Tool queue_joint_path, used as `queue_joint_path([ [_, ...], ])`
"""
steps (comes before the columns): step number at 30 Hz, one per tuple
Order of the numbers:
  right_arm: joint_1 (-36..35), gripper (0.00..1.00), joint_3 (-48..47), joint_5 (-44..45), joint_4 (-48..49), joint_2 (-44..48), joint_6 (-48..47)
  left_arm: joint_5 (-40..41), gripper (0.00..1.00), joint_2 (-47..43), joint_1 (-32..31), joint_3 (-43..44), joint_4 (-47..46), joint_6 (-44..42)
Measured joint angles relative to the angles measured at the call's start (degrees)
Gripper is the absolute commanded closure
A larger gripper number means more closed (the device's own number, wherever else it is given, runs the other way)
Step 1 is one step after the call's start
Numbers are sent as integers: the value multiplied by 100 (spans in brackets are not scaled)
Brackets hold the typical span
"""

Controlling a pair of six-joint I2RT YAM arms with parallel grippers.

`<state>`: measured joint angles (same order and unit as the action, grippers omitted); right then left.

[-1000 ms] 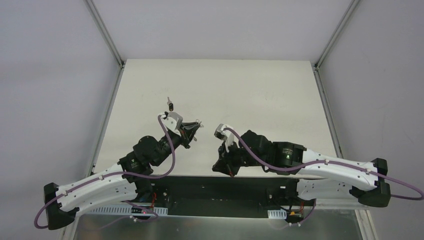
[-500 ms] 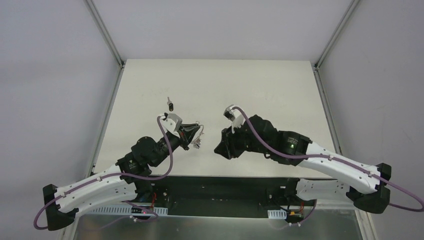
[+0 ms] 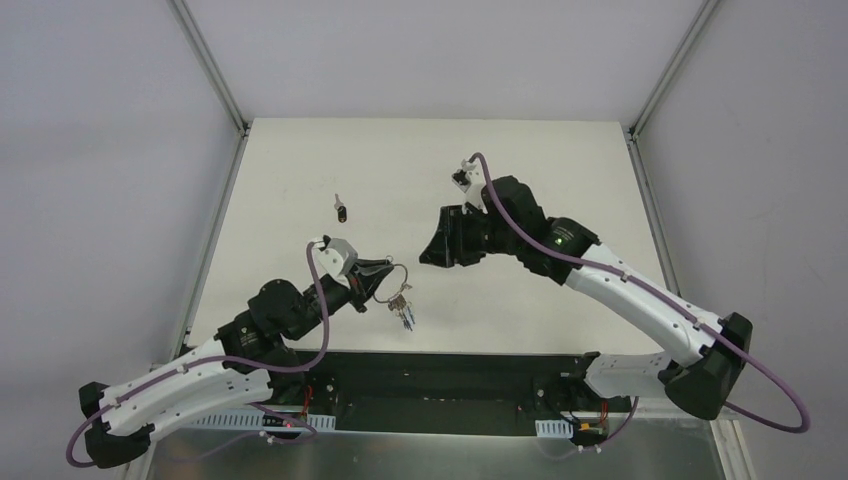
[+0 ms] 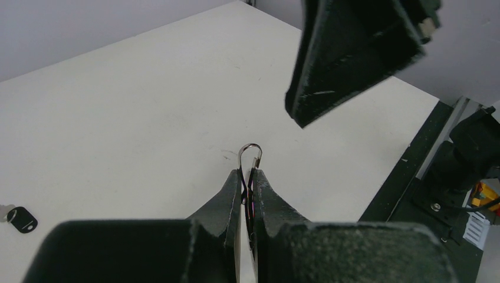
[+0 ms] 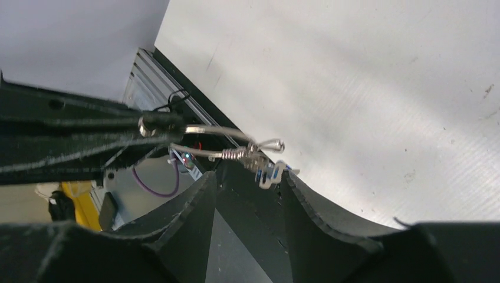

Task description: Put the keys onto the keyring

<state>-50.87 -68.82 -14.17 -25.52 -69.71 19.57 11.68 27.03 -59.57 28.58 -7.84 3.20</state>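
The white surface [image 3: 540,170] is bare across its far and right parts. A small black-headed key [image 3: 342,211] lies alone at left. Near the front edge the left claw [image 3: 385,271] clamps a thin silver wire keyring [image 3: 398,281] with dangling keys [image 3: 405,312]; the right claw [image 3: 430,256] hangs close by, a gap between them.

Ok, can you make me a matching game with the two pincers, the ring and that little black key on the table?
Things:
1 left pincer
2 right pincer
3 keyring
4 black-headed key

States:
A lying alone on the table
B open, holding nothing
C shut tight
D pinched and held up in the air

Pairs: 1-C, 2-B, 3-D, 4-A
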Motion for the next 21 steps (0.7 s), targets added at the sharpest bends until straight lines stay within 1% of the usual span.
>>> queue_joint_path([
  [3,199,53,-184,-181,136,-350,55,-118,100,-245,0,-15,122,-28],
  [10,509,55,-745,-562,361,-1486,122,-59,100,-841,0,-197,278,-131],
  [16,531,55,-1668,-476,494,-2778,68,291,100,-1106,0,-444,485,-282],
  [21,531,55,-2240,-476,942,-3945,39,643,100,-1198,0,-525,693,-393],
])
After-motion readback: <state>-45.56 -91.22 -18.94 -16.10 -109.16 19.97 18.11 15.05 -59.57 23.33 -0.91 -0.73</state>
